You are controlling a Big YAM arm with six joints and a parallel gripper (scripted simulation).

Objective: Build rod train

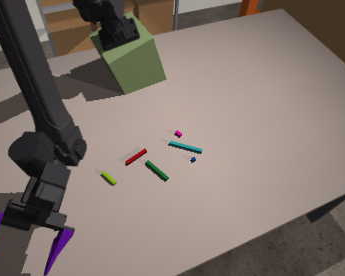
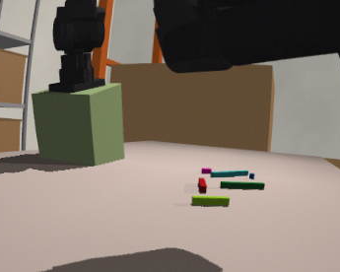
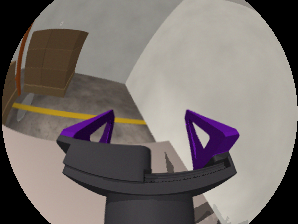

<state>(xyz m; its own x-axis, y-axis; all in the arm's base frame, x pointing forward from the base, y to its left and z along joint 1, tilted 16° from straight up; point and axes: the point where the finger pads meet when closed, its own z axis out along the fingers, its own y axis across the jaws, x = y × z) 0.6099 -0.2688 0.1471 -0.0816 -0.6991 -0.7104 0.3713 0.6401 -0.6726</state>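
A green rod (image 1: 157, 170) (image 2: 242, 185) lies between the red rod (image 1: 136, 156) (image 2: 202, 185) and the small blue rod (image 1: 193, 159) (image 2: 251, 175). A turquoise rod (image 1: 185, 147) (image 2: 229, 173) lies behind them, with the short magenta rod (image 1: 178, 133) (image 2: 206, 170) just beyond it. A lime rod (image 1: 109, 178) (image 2: 210, 201) lies nearest the arm. All rods lie flat and apart, at differing angles. My gripper (image 1: 18, 263) (image 3: 149, 113) is open and empty, with purple fingers, away from the rods at the lower left in the top view. It is out of view in the exterior view.
A green block (image 1: 138, 65) (image 2: 67, 125) stands on the table (image 1: 268, 100) (image 2: 136, 212) behind the rods, under a black arm base. The table's front edge runs along the lower right in the top view. The arm's dark link crosses the top of the exterior view.
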